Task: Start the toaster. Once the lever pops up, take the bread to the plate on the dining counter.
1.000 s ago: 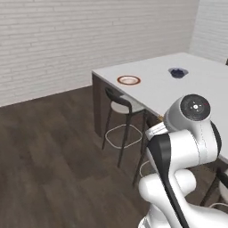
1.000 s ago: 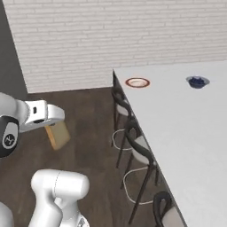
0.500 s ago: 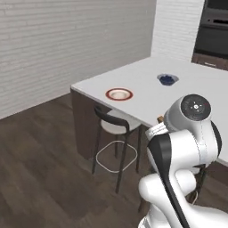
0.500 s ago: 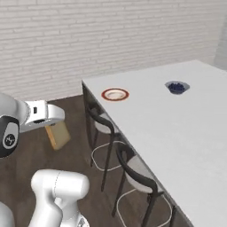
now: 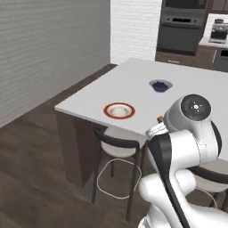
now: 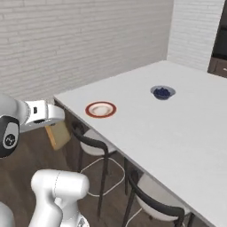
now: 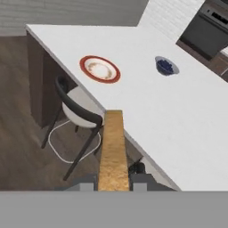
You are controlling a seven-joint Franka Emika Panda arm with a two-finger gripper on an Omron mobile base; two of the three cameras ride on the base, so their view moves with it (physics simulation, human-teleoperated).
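Observation:
My gripper [image 6: 49,120] is shut on the bread [image 6: 58,135], a tan slice that hangs below the hand, left of the dining counter [image 6: 177,128]. In the hand view the bread [image 7: 111,149] stands edge-on between the fingertips of the gripper [image 7: 111,181], over the counter's near edge. The red-rimmed plate [image 7: 99,69] lies ahead and to the left on the white top. From the base cameras the plate [image 5: 119,110] [image 6: 101,109] sits near the counter's corner, with nothing on it. The toaster is out of view.
A small blue bowl [image 5: 160,85] [image 6: 162,92] [image 7: 166,66] sits farther along the counter. Dark stools [image 5: 116,142] [image 6: 91,142] [image 7: 78,109] are tucked under the near edge. A wall oven [image 5: 180,31] stands at the back. Dark wood floor lies to the left.
The whole picture has shifted as the base moved: the counter and plate now sit closer and more central. The bread stays held in the gripper in the same pose.

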